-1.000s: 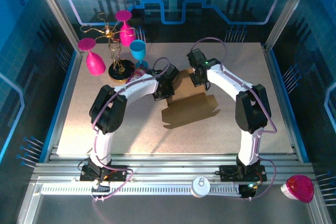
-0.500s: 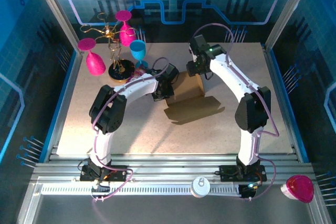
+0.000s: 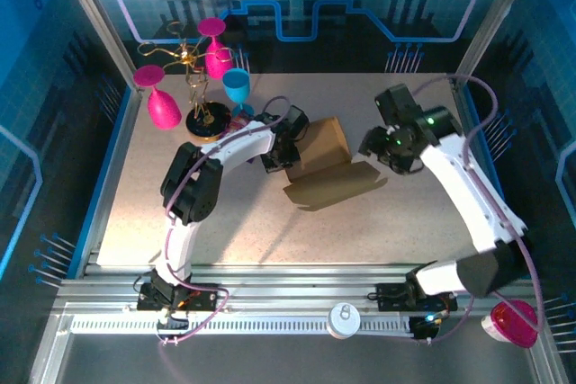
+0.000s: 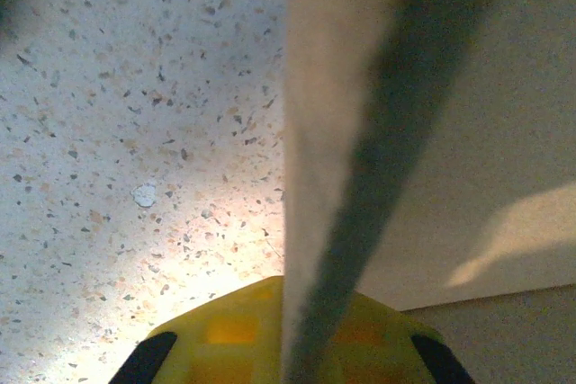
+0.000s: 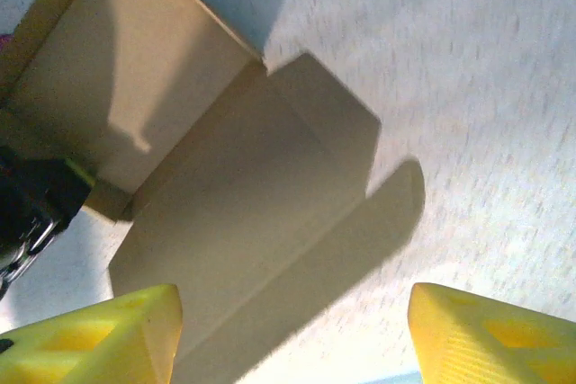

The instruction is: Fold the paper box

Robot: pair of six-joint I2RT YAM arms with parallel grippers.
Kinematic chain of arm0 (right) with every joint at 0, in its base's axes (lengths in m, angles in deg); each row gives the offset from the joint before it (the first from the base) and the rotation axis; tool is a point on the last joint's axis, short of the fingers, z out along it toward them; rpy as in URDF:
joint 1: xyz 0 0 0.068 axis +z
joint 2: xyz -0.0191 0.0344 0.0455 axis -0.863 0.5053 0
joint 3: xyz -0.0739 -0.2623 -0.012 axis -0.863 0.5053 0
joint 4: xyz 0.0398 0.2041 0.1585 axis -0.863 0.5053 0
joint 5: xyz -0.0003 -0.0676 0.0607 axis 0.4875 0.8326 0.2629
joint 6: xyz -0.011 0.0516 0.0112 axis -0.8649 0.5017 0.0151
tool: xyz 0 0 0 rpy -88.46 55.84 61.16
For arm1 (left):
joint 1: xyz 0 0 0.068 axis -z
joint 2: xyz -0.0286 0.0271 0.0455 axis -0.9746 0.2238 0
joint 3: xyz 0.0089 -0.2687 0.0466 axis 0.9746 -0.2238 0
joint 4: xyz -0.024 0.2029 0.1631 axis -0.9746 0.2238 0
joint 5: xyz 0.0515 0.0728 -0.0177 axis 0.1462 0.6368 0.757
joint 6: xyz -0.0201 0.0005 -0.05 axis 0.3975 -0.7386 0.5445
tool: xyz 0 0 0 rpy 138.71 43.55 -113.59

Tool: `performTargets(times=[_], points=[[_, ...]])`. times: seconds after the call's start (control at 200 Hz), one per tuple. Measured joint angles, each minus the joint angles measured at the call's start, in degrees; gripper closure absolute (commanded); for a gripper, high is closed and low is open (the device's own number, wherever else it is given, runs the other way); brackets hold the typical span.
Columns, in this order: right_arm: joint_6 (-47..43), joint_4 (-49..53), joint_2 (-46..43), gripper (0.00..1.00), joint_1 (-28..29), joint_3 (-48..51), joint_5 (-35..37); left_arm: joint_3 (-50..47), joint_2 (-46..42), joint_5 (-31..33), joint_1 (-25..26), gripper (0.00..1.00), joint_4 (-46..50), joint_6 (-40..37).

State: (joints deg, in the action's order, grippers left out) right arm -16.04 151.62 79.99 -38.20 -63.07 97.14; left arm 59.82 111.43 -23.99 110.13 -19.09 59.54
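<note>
The plain brown cardboard paper box (image 3: 328, 177) lies between the two tools. One panel stands up at the left gripper (image 3: 281, 157), and the tray's other side walls stand too, with the lid panel folded open toward the near side.

The left gripper is clamped thin on the upright wall. In its wrist view the card's edge runs straight up from between the yellow fingers (image 4: 225, 339). The right gripper hangs just past the box's tabbed end with its fingers spread wide and nothing between them. The open box and its shadow lie beneath it.

The cardboard looks light and thin, stiff across a panel but ready to hinge along its scored creases. A push on one flap will probably slide the whole thing over the speckled tabletop (image 3: 180, 213) unless the other tool pins it. The best holds are likely a panel edge close to a crease — not a flap tip, which would bend or crumple.

There is open tabletop on the near side of both grippers and beyond the right one. Behind the left gripper it is tighter — the gold wire rack (image 3: 200, 101) with its pink and blue wine glasses (image 3: 236, 87) stands near, and a wide elbow swing could knock it.
</note>
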Motion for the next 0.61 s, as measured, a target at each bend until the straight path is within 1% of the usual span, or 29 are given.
performTargets(times=[0.11,0.25,0.36,0.435,0.605], points=[[6.7,-0.9,-3.5,0.35,-0.1,7.2,-5.4,0.6,0.7,-0.3,0.0,1.0,1.1,0.4],[13.0,-6.8,-3.2,0.4,-0.1,16.7,-12.0,1.5,0.7,-0.4,0.0,1.0,1.7,0.6],[16.4,-11.1,-2.6,0.45,0.0,20.9,-15.6,1.8,0.7,-0.5,0.0,1.0,2.1,0.7],[18.1,-13.2,-2.4,0.54,0.2,22.1,-17.1,2.1,1.0,-0.7,0.0,1.0,2.3,0.7],[19.3,-15.6,-1.4,0.78,0.4,22.4,-17.9,2.3,1.3,-1.1,0.0,1.0,2.5,0.8]])
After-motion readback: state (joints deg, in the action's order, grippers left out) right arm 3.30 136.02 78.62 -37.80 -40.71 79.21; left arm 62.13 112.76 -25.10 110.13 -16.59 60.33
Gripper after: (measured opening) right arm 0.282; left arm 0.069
